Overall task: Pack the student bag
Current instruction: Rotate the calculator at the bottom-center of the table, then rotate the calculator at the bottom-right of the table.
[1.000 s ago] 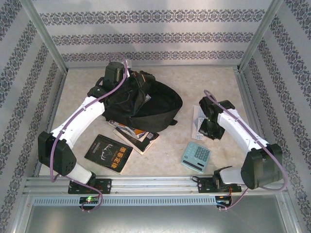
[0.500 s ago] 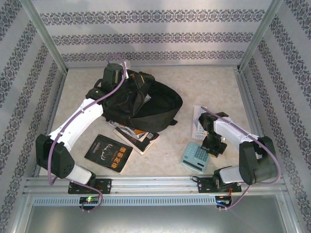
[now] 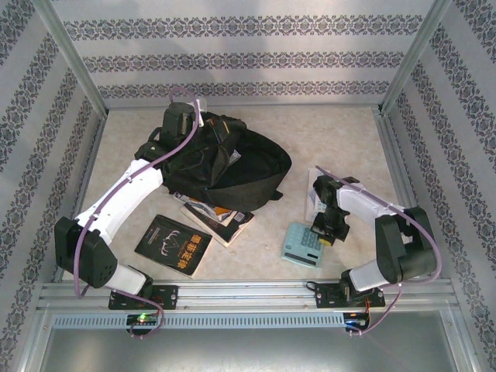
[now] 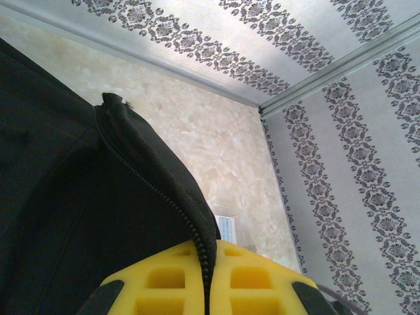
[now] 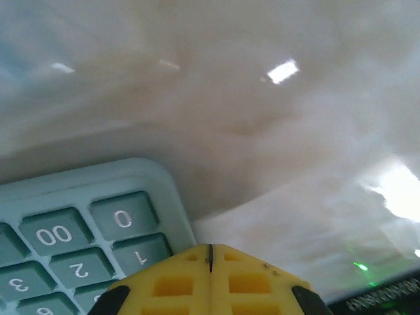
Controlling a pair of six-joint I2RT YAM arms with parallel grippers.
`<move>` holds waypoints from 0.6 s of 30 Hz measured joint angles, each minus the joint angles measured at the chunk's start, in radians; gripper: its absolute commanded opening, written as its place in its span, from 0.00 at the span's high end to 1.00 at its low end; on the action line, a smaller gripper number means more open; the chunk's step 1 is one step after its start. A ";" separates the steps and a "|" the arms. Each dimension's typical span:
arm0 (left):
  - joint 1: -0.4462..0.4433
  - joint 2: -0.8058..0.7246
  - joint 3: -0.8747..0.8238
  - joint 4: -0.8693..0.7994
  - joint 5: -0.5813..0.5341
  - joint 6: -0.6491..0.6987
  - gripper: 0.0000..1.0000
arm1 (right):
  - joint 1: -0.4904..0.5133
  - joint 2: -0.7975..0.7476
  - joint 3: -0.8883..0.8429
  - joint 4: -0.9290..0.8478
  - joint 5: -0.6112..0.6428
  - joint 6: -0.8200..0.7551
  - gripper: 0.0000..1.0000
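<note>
Left gripper (image 4: 207, 252) clamped student bag (image 4: 65, 197) zipper edge between its jaws; thin pinch could slip. Right gripper (image 5: 210, 252) was closed, empty; might shove calculator (image 5: 65, 223) just left of jaws.

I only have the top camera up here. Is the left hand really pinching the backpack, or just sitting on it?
Observer: It's pinching. In the left wrist camera the left gripper has its yellow fingers shut on the backpack, right along the zipper.
Operator: Is the right hand holding the calculator?
Observer: No. In the right wrist camera the right gripper is shut with nothing between its fingers, beside a corner of the calculator.
Operator: Which buttons is it next to?
Observer: The keys nearest it read 0 and 1.
</note>
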 measured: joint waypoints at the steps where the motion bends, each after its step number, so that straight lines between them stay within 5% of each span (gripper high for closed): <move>1: 0.000 -0.002 0.000 0.000 0.000 0.000 1.00 | 0.002 0.018 0.027 0.026 -0.021 -0.011 1.00; 9: 0.000 -0.005 -0.004 0.000 0.000 0.000 1.00 | 0.022 0.153 0.270 0.226 -0.215 -0.078 0.93; 18: 0.000 -0.005 -0.004 0.000 0.000 0.000 1.00 | 0.154 0.122 0.372 0.146 -0.266 -0.281 1.00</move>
